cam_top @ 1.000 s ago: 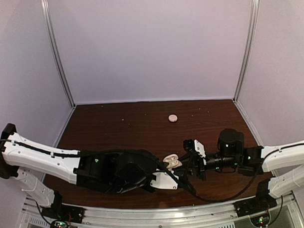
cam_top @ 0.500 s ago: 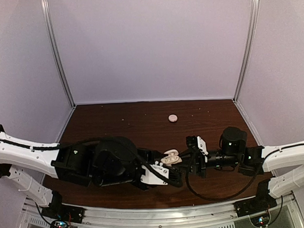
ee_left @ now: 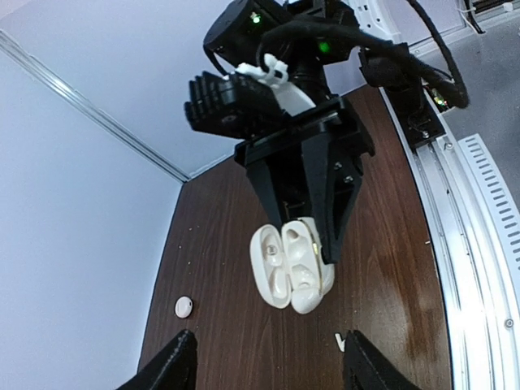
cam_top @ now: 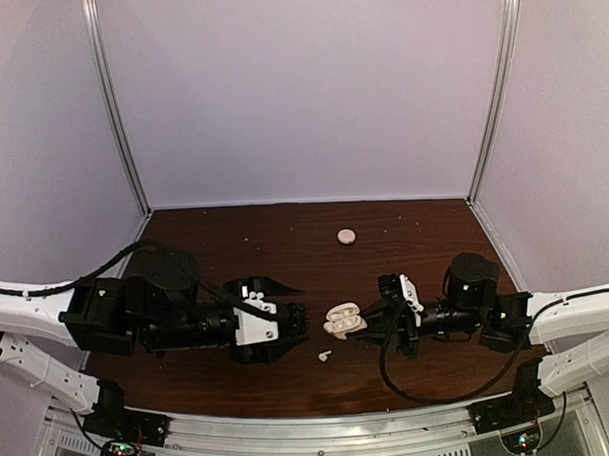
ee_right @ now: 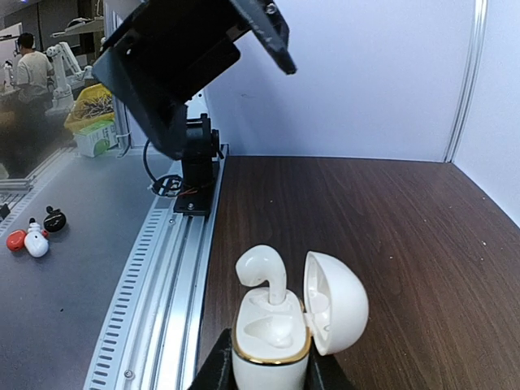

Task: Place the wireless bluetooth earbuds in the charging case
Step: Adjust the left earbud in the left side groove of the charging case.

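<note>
Mid-frame in the top view, the right gripper (cam_top: 362,323) clamps the open charging case (cam_top: 340,321). One earbud (ee_right: 264,272) stands in it, its stem visible. The second earbud (cam_top: 324,355) lies on the table (cam_top: 435,238) just below, small but visible. The left gripper (cam_top: 298,315) gapes wide.

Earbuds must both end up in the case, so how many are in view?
2. One earbud sits partly inserted in the open charging case, held in the right gripper's jaws; the other earbud lies loose on the table, apart from the case.
</note>
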Robot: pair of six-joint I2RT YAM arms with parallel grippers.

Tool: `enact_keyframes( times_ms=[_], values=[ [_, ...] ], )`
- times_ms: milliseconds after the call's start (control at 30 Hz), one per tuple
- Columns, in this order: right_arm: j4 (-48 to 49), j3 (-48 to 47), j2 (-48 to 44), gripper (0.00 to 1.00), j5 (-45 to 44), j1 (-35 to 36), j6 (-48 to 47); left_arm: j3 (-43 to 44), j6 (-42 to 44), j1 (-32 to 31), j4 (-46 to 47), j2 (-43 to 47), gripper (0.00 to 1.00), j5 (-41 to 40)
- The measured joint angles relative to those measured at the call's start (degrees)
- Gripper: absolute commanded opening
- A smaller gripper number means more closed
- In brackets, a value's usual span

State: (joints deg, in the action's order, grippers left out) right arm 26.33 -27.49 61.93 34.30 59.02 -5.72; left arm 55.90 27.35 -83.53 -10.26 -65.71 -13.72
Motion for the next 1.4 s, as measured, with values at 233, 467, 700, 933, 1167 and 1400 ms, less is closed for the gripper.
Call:
enact_keyframes(
  times_ms=[233,467,700,933,1167,1400],
  values=[
    [-1.31,-0.94,0.0,0.0,3.54,0.55,-0.17,0.02,-2.89,2.84,0.09,-0.59,0.65,7.26],
    [-3.37,-2.93,0.09,0.0,4.79,1.81,-0.61,0.04,-4.79,4.81,-0.61,-3.89,0.66,11.72],
    [-4.98,-3.34,0.39,0.0,4.72,3.19,-1.81,1.01,-5.66,5.79,-0.22,-4.15,0.66,12.72],
    [-6.01,-3.45,1.09,0.0,4.66,3.69,-2.01,1.03,-6.03,5.92,-0.13,-4.72,0.65,14.67],
    [-6.21,-3.91,1.14,0.0,4.66,3.74,-2.03,1.03,-6.05,5.92,-0.15,-5.11,0.65,16.26],
    [-6.16,-4.11,1.16,0.0,4.66,4.15,-2.05,1.05,-6.03,5.92,-0.15,-6.12,0.63,15.85]
  ],
)
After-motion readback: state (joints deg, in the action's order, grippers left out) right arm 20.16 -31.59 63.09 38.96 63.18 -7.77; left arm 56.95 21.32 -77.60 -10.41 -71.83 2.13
